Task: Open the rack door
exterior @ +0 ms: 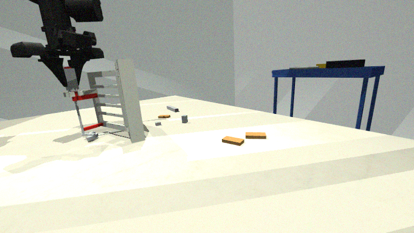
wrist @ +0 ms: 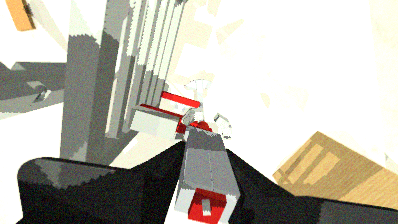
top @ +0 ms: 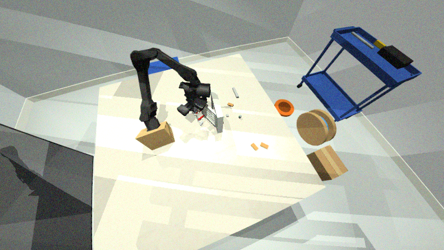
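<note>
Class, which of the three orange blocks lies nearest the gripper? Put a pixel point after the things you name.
The orange block [top: 230, 104] [exterior: 164, 116] beside the grey bar [top: 235, 92] [exterior: 172, 108]; the other two lie together, farther from the gripper [top: 201, 109] [exterior: 72, 85] [wrist: 206, 145].

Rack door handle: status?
Gripper shut on upright handle. Rack door not released. Orange blocks beyond, apart from gripper. Exact door angle unclear.

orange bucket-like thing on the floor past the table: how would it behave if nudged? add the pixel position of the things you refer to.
The orange round thing [top: 288, 112] likely slides or tips rather than rolls: its open mouth faces up. Probably light, if as hollow as it looks.
</note>
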Tool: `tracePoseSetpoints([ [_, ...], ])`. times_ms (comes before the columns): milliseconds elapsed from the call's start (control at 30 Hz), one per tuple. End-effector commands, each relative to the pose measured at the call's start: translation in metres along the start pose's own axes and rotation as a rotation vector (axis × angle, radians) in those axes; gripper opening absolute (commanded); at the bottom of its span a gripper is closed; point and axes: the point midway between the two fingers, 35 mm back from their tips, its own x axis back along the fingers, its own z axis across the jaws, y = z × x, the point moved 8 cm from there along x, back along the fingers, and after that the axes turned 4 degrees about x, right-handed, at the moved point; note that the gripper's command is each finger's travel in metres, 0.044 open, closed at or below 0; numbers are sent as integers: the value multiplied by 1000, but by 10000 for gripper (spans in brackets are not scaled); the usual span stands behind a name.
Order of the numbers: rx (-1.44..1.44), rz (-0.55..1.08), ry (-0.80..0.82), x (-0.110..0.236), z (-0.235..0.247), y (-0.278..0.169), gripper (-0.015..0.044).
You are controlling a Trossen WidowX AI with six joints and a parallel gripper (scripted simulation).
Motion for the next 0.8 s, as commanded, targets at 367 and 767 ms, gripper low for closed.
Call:
tracePoseSetpoints([
  [367,247,-7,2,0,-28,8,20],
  [767,418,-8,1,0,-49,20,20],
])
